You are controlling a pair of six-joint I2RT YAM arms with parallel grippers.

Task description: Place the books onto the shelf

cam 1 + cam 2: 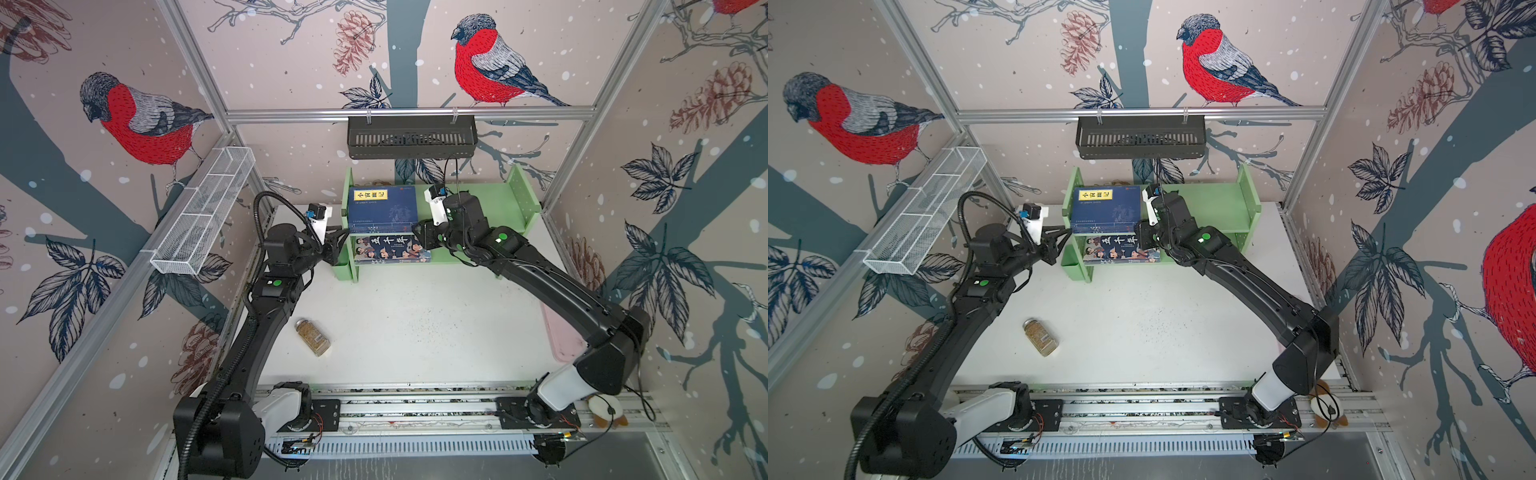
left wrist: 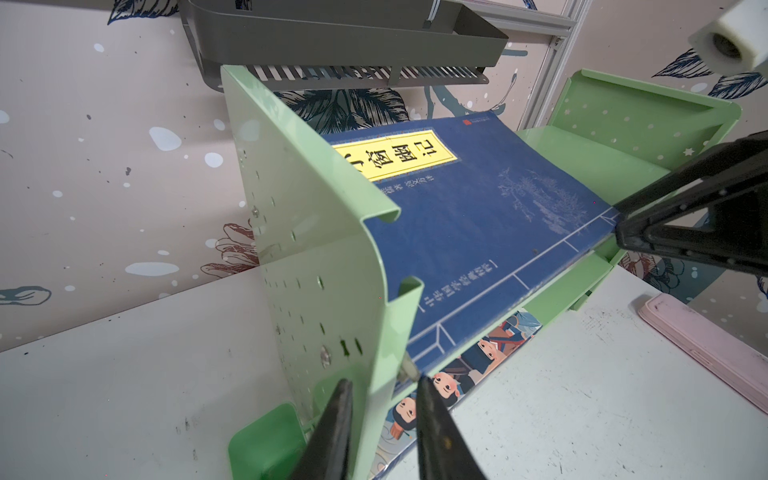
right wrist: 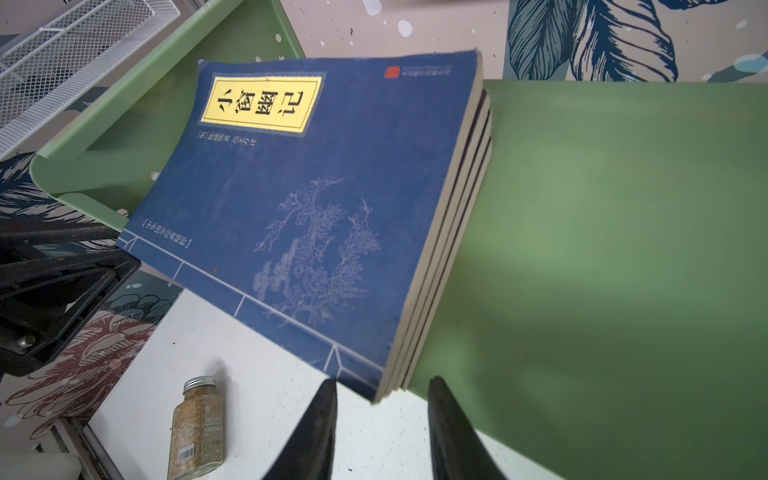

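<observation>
The left gripper (image 2: pixel 383 378) has its jaws astride the front edge of the shelf (image 2: pixel 332 249) side panel; I cannot tell whether they pinch it. The right gripper (image 3: pixel 382 379) has its jaws apart and empty, with the corner of the stacked navy books (image 3: pixel 316 187) just ahead between them. The cartoon book (image 2: pixel 490 353) is mostly hidden underneath.

Bright, even light fell from above, soft shadows lay on the bench (image 1: pixel 415 316), top views bowed at their edges, wrist views blurred close up.

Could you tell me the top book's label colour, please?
Yellow label, best in the right wrist view.
</observation>
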